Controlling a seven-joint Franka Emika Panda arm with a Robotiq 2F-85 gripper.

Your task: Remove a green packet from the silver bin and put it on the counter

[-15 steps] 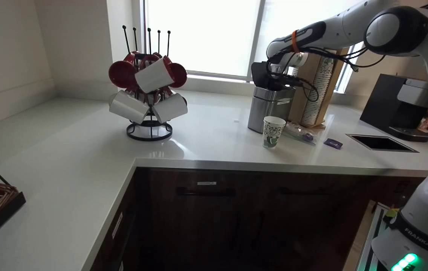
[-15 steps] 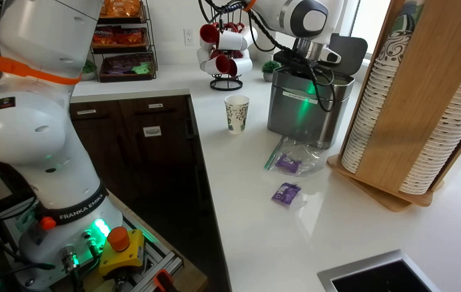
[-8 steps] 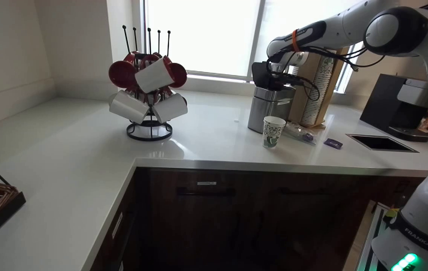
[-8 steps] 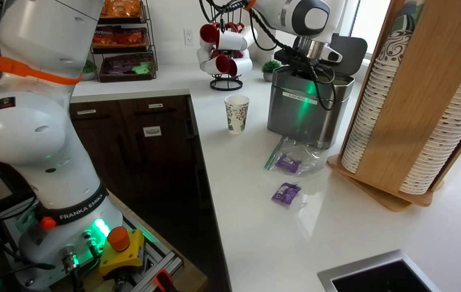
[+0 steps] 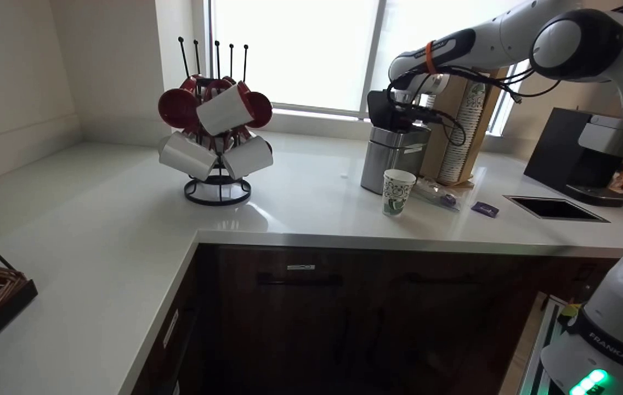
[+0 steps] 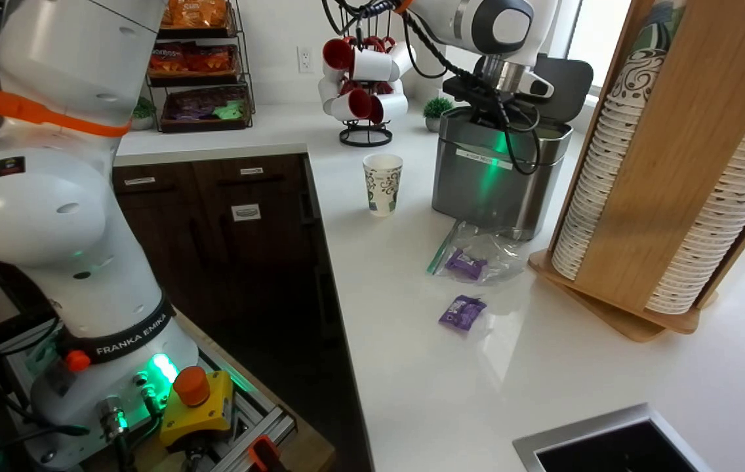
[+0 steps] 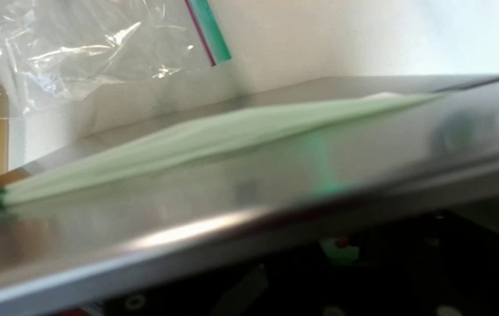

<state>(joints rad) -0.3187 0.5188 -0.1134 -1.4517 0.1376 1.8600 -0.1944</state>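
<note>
Your gripper (image 6: pixel 483 117) reaches down into the silver bin (image 6: pixel 497 183), and its tips are hidden inside, so you cannot tell whether it is wide, narrow or holding something. The place of the green packet is also not clear: in the wrist view, the inside of the bin is dark and blurred below the rim (image 7: pixel 179 264), and a pale green film (image 7: pixel 232 131) runs along it. Behind, the dark lid (image 6: pixel 566 85) stands raised. On your worktop (image 6: pixel 412 400), the paper cup (image 6: pixel 383 187) stands upright near the bin; a clear bag (image 6: pixel 500 257), with a purple packet (image 6: pixel 466 264) showing through, lies at the bin's foot, and a second purple packet (image 6: pixel 463 313) lies near this bag.
</note>
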